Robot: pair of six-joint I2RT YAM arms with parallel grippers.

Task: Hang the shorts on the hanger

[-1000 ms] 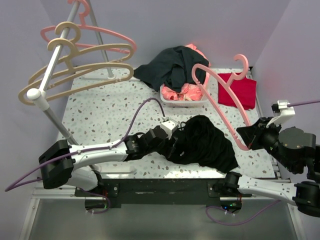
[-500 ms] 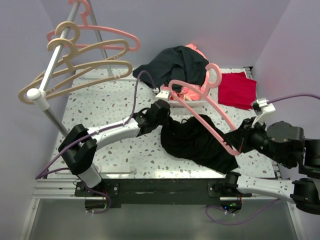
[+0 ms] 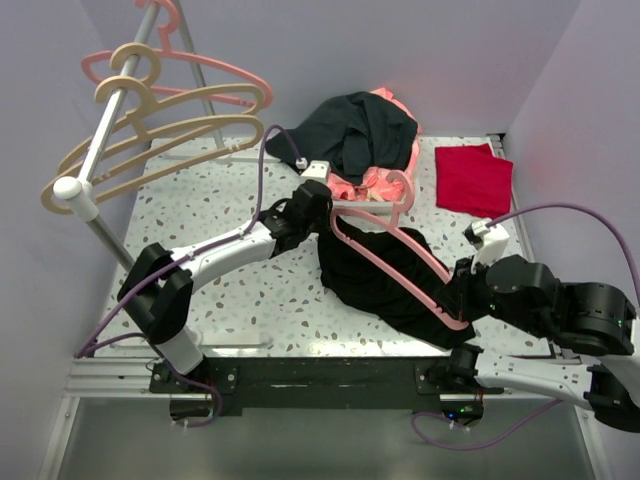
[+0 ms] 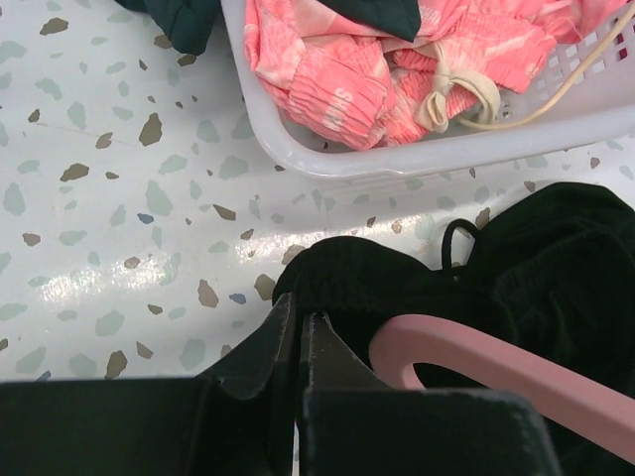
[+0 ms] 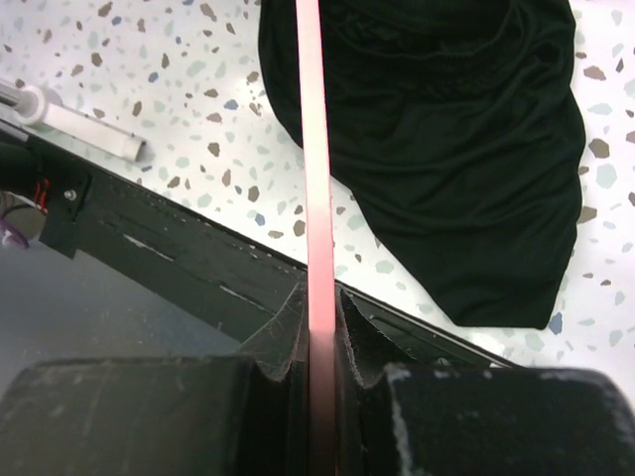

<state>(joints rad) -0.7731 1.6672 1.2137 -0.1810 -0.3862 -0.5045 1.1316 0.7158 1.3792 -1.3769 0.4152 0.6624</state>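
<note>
The black shorts (image 3: pixel 385 280) lie crumpled on the speckled table in front of the white basket. My left gripper (image 3: pixel 318 215) is shut, pinching the shorts' far left edge; in the left wrist view the jaws (image 4: pixel 298 322) meet at the black fabric (image 4: pixel 516 268). My right gripper (image 3: pixel 462 300) is shut on one arm of the pink hanger (image 3: pixel 385 255). The hanger is held slanted above the shorts, its hook (image 3: pixel 400 190) at the basket. In the right wrist view the hanger (image 5: pixel 313 149) runs straight out of the jaws (image 5: pixel 319 297) beside the shorts (image 5: pixel 466 149). A curved pink end (image 4: pixel 496 362) shows beside the left fingers.
A white basket (image 3: pixel 395 210) holds pink clothes, with a dark grey-green garment (image 3: pixel 350 130) draped over it. A folded red cloth (image 3: pixel 475 178) lies at the far right. A rack (image 3: pixel 95 160) at the left carries beige hangers (image 3: pixel 150 130) and a pink one. Walls close both sides.
My left gripper has drawn the shorts' edge away from me, toward the basket. My right arm has swung the hanger left and down, from more upright to slanted above the shorts.
</note>
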